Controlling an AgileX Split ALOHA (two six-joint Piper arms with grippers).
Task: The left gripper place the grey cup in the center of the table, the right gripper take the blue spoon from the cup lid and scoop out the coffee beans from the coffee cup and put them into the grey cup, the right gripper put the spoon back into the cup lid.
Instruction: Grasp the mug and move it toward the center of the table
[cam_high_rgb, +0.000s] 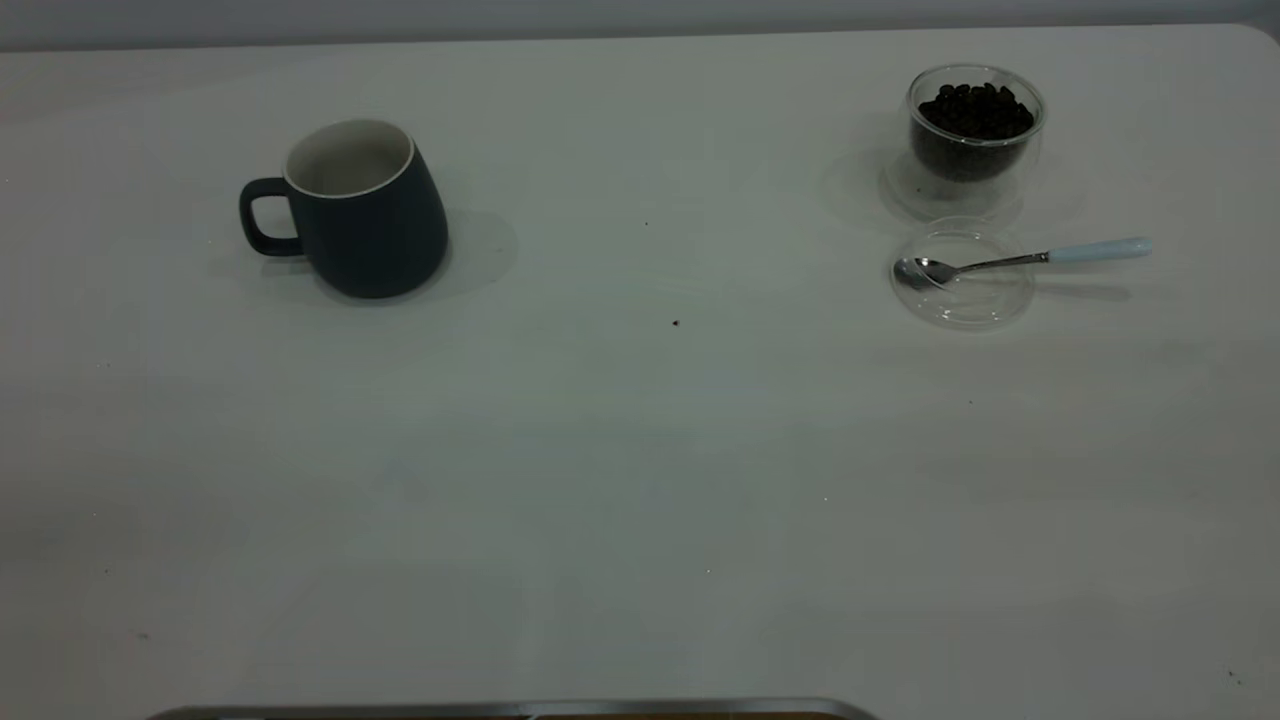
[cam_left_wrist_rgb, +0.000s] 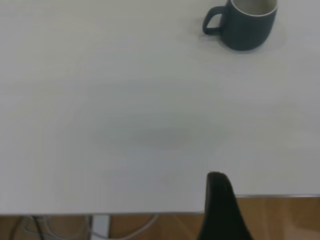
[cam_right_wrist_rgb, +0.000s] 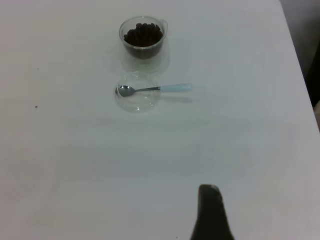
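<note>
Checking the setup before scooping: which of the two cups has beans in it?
The small clear glass cup, beside the spoon. The dark mug is empty.

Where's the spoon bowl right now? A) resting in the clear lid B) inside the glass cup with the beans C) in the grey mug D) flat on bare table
A: the blue spoon lies with its bowl in the cup lid, handle sticking out over the table.
</note>
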